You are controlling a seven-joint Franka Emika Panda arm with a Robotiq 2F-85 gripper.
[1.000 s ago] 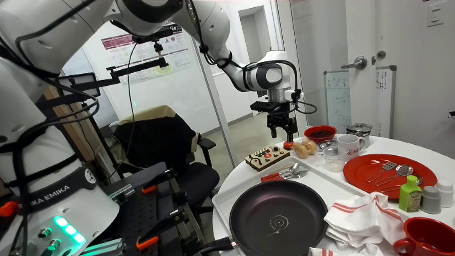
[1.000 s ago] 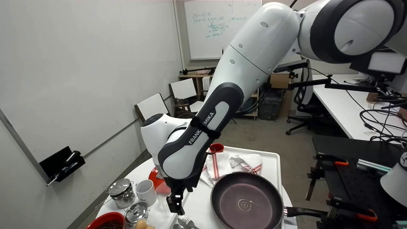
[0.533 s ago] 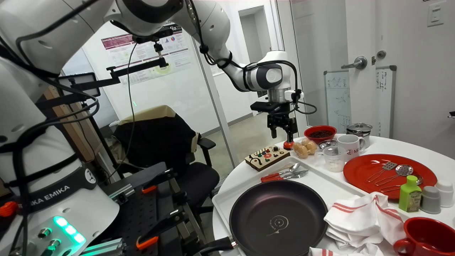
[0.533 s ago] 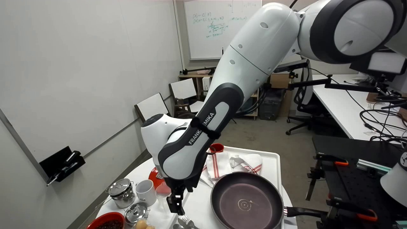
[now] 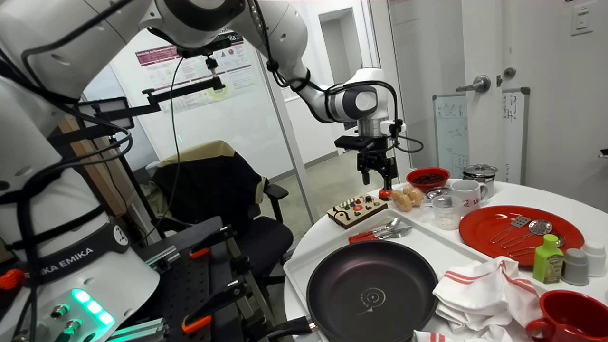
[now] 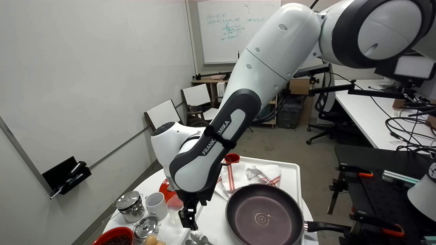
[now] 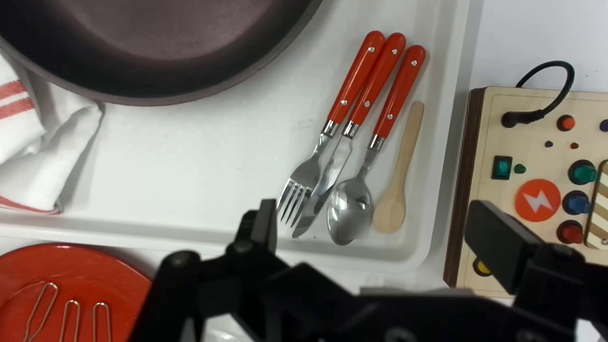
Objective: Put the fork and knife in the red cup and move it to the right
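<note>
No change: gripper [image 7: 375,232] stands spread, empty; fork [image 7: 332,122] and knife [image 7: 350,129] (side by side) lie outside cup [image 5: 574,317]; insertion appears pending.

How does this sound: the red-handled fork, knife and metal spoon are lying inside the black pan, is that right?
Not quite. The red-handled fork, knife and metal spoon are lying on the white tray, beside the black pan rather than inside it. The wrist view shows this.

I'm holding the claw [image 7: 374,225] downward — fingers [image 7: 496,244] standing wide apart — the arm [image 5: 285,38] arching above it.
</note>
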